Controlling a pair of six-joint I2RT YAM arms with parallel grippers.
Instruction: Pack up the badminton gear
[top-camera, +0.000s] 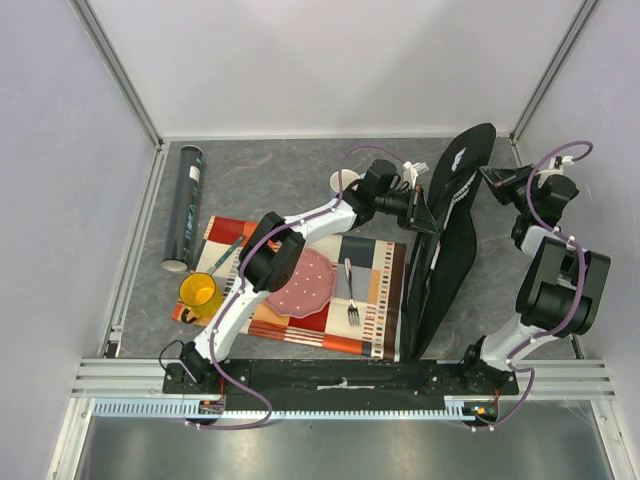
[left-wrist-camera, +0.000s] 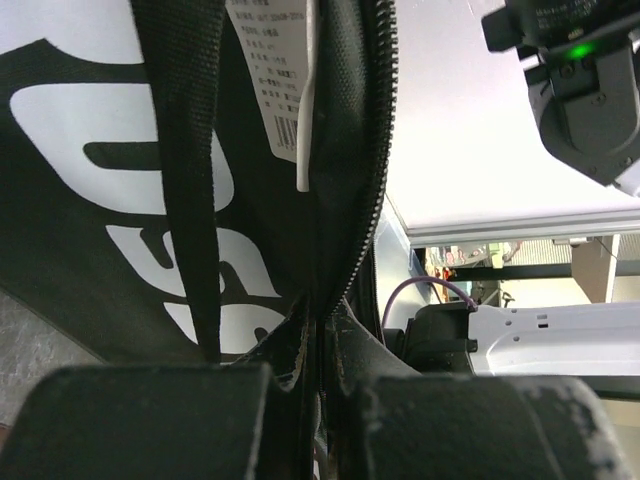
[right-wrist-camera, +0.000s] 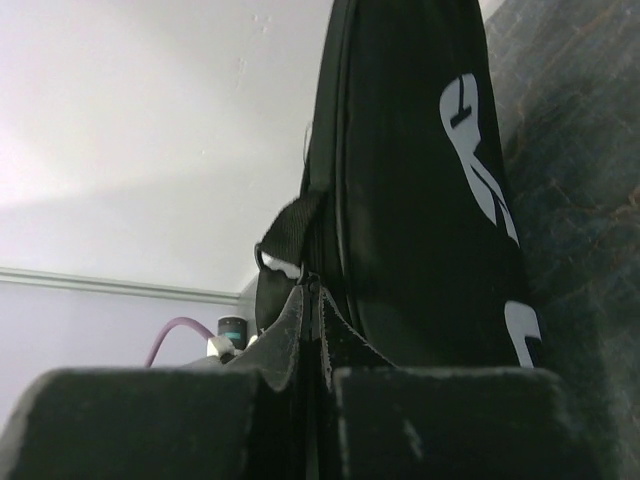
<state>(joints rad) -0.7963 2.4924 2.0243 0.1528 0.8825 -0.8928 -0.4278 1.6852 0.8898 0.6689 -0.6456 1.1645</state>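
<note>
The grey table (top-camera: 280, 170) takes up most of the floor of the walled cell. On its right half the long black racket bag (top-camera: 455, 230) stands on edge, running from the far right corner down toward the arm bases, with white lettering on its side. Left of it, touching its lower end, lies a patchwork placemat (top-camera: 375, 300). Well apart at the far left, the dark tube (top-camera: 183, 208) lies flat along the side rail, just beyond the mat's corner. A pink plate (top-camera: 312, 290) sits mid-mat, partly under the left arm.

The left gripper (top-camera: 425, 208) is clamped tight on the bag's left edge; in its wrist view the fingers (left-wrist-camera: 420, 420) pinch the fabric beside the zip (left-wrist-camera: 372, 190). The right gripper (top-camera: 490, 178) is closed on the bag's upper right edge, with fabric squeezed between its fingers (right-wrist-camera: 440, 420).

A yellow mug (top-camera: 200, 293) stands on the mat's left edge. A pale cup (top-camera: 343, 180) stands off the mat, beside the left wrist. A fork (top-camera: 351, 295) lies right of the plate. A small white bit (top-camera: 418, 170) behind the left gripper is the cable clip on the arm's wrist
</note>
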